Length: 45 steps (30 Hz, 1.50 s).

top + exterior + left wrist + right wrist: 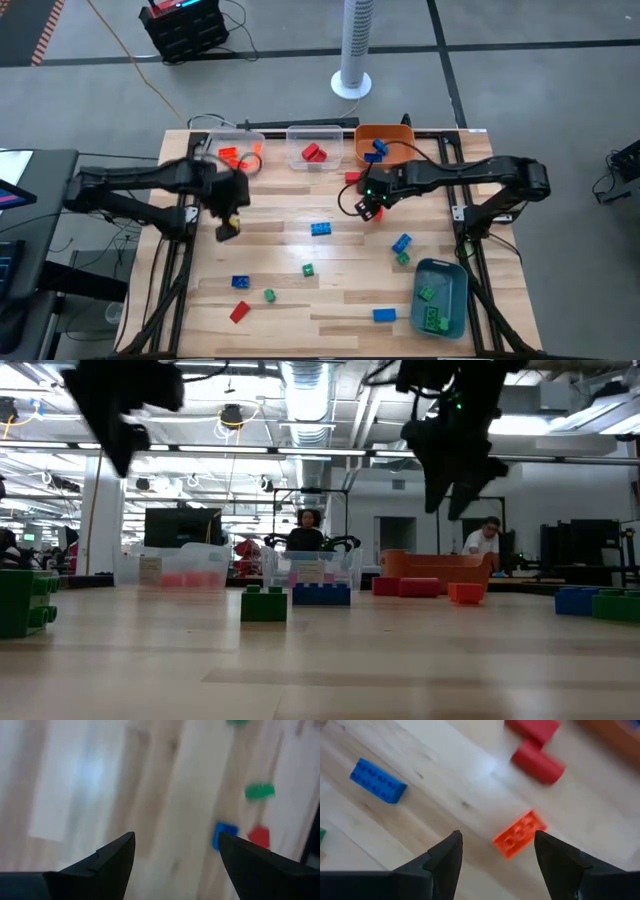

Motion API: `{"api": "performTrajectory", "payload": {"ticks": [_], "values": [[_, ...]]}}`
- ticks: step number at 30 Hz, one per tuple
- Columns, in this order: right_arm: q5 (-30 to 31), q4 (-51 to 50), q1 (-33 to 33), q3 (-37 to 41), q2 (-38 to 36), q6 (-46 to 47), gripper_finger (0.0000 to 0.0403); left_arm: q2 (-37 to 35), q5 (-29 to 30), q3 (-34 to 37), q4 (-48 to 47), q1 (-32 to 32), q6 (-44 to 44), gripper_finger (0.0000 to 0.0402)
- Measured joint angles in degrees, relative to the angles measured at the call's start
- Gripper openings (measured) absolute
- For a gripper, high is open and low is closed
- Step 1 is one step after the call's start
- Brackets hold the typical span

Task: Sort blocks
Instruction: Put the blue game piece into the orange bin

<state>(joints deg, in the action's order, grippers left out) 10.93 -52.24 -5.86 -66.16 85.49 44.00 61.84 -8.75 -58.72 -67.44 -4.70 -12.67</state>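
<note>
right pincer (495, 851) spread, empty | left pincer (176, 851) spread, empty | orange block (519, 834) half-hidden overhead

pale wooden table (290, 300) with a soft sheen — glossy studded plastic blocks (519, 840), matt dark claws.

Left wrist view blurs the blue block (224, 834) and neighbours.

No text, label, brand, number or sign can be read in any of the views; the clear bins (180, 568) in the low view carry pale stickers on their front walls, but what is printed on them is too small to make out
</note>
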Motion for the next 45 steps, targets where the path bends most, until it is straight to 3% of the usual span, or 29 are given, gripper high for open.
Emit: {"api": "performTrajectory", "payload": {"ticks": [6, 12, 18, 30, 41, 45], "values": [[6.03, -3.70, -1.93, -5.45, -3.15, -10.12, 0.0255, -0.04, 4.71, 3.77, 3.89, 16.23, -13.65, 0.0281], [10.81, -3.88, -2.81, -8.92, -9.00, -17.51, 0.0255, 0.02, 13.87, 10.79, 15.91, 31.81, -29.07, 0.0281], [11.77, -3.94, -3.88, -9.83, -15.47, -19.23, 0.0255, 2.87, 22.09, 12.50, 19.29, 41.16, -30.55, 0.0281], [11.77, -4.14, -6.96, -9.83, -21.42, -20.52, 0.0255, 18.54, 20.77, 12.52, 23.37, 45.64, -30.84, 0.0281], [11.77, -4.14, -6.94, -9.83, -21.44, -20.52, 0.0255, 24.62, 17.82, 12.50, 31.31, 45.67, -32.02, 0.0281], [11.77, -4.15, -6.94, -9.83, -21.44, -20.54, 0.0255, 27.88, 14.72, 12.38, 31.41, 45.67, -31.32, 0.0262]]}}
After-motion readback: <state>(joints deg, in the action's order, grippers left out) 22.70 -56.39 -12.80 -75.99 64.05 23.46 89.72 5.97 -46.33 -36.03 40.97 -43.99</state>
